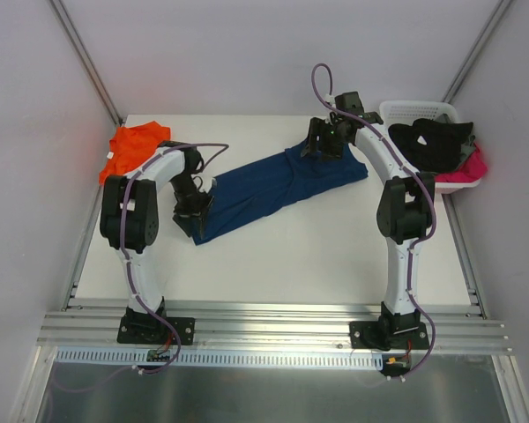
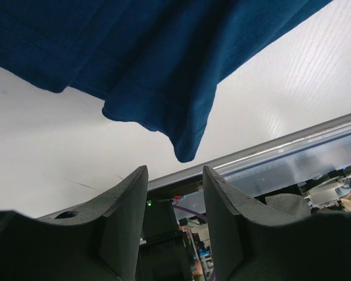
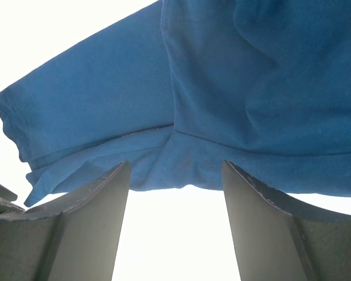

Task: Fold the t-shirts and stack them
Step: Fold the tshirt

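The navy shirt [image 1: 273, 187] lies spread in a long band across the table [image 1: 317, 256]. Its long axis runs on a slant from the near left to the far right. The orange shirt [image 1: 132, 152] sits bunched in the far left corner, well apart from it. A basket [image 1: 419, 109] of dark and pink cloth stands at the far right edge.

Each arm is at one end of the band. The left gripper [image 1: 194, 210] is at the near-left end and the right gripper [image 1: 322, 145] at the far-right end, so neither is clearly nearer.

In the left wrist view a drooping corner of navy cloth hangs just beyond the fingers [image 2: 126, 216]. They stand moderately apart with nothing between them. From above I cannot tell whether they touch the hem.

In the right wrist view the jaws stand wide and hold nothing. A hem and sleeve seam lie just ahead of the tips, with bare table in the gap.

Both ends look lined up for a pinch. The fold would probably turn across the long axis, so each hand must first advance straight onto the edge in front of it.
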